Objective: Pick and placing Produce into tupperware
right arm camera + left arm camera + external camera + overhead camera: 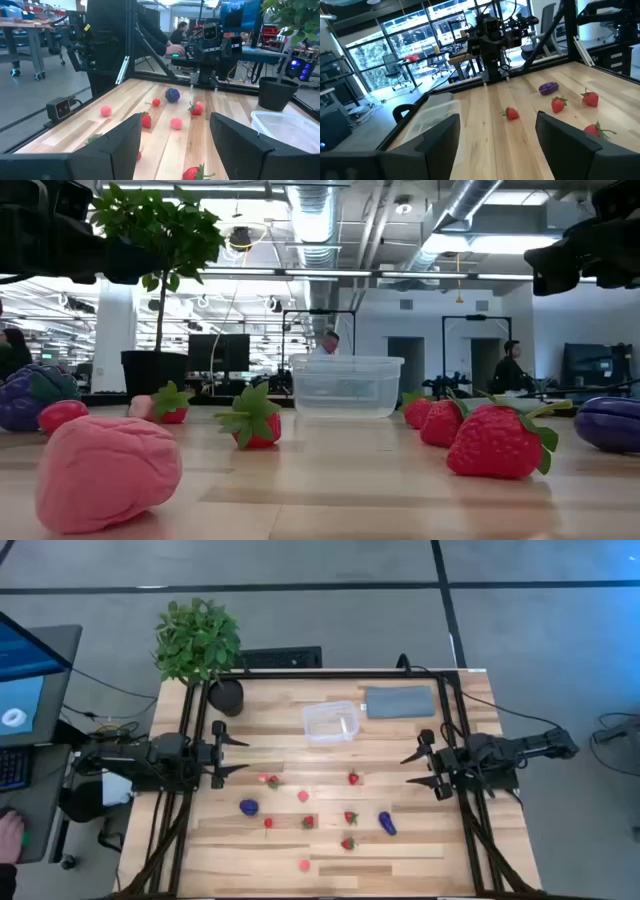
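Left gripper (240, 750) at left table edge, fingers spread, holding nothing. Right gripper (412, 770) at right edge, likewise spread and empty; both parked clear of work area. Tupperware (330, 722) empty near far edge, beside grey pad (399, 701). Toy strawberries (353, 778) and purple pieces (248, 807) scattered mid-table, none packed yet.

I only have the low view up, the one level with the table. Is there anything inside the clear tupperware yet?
Observer: No. From above, the tupperware is empty; all the produce lies loose on the table.
Operator: Where are the pincers? I see none.
Observer: The left pincer hangs open at the table's left edge, the right pincer open at the right edge. Neither holds anything.
Operator: Which piece is nearest the box?
Observer: A strawberry, on the side toward the right pincer.
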